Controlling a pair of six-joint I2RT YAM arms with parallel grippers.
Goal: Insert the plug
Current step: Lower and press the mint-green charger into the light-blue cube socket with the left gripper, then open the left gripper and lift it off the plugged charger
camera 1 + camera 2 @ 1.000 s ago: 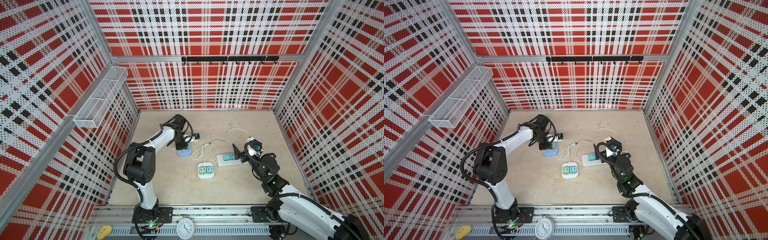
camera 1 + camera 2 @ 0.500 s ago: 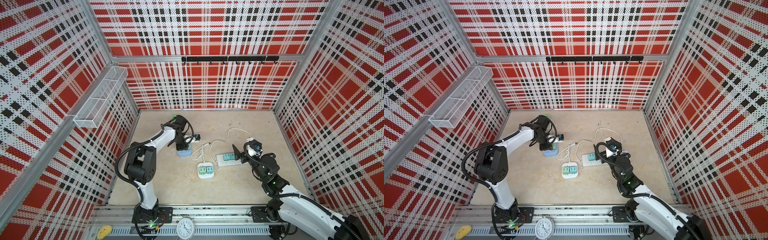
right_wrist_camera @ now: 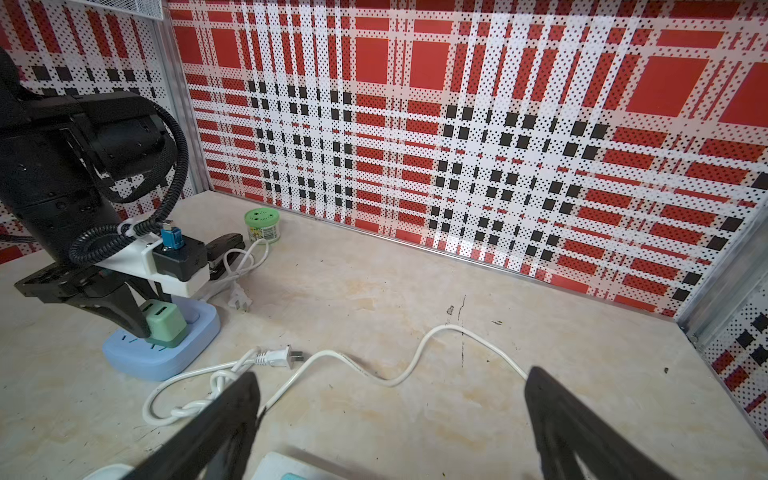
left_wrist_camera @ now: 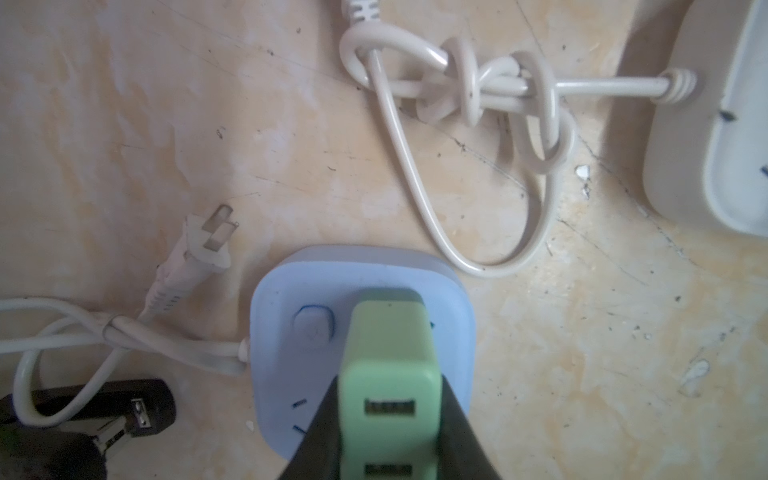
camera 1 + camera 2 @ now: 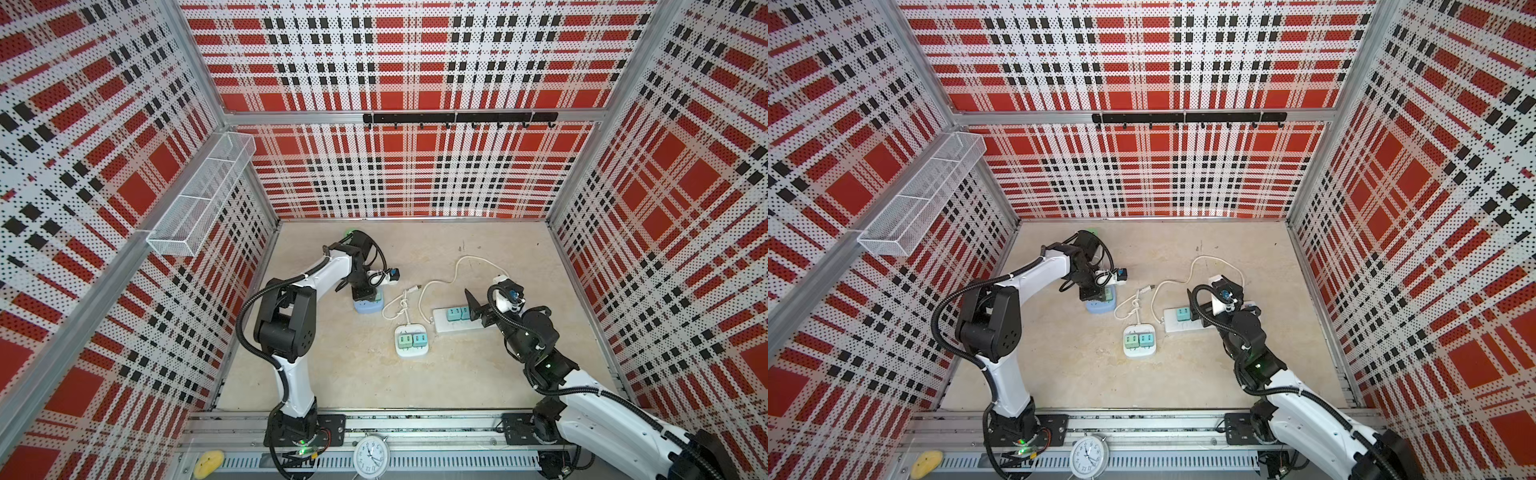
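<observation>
The green plug [image 4: 390,374], a small charger with two USB ports, stands upright on the pale blue socket block [image 4: 282,299]. Its base meets the block's top face and its prongs are hidden. My left gripper [image 4: 390,411] is shut on the plug, one black finger on each side. In both top views this pair sits left of centre, plug [image 5: 377,296] on block [image 5: 368,308]. The right wrist view shows the plug [image 3: 166,320] on the block [image 3: 166,357] from the side. My right gripper [image 3: 390,415] is open and empty, low over the near end of a white power strip [image 5: 457,325].
A white square socket block [image 5: 411,352] holds one green and one teal charger. The white strip carries teal chargers [image 5: 453,314]. Loose white cords with a two-prong plug [image 3: 286,357] lie between them. A green tin [image 3: 261,224] and a black stapler [image 3: 224,249] sit behind the left arm.
</observation>
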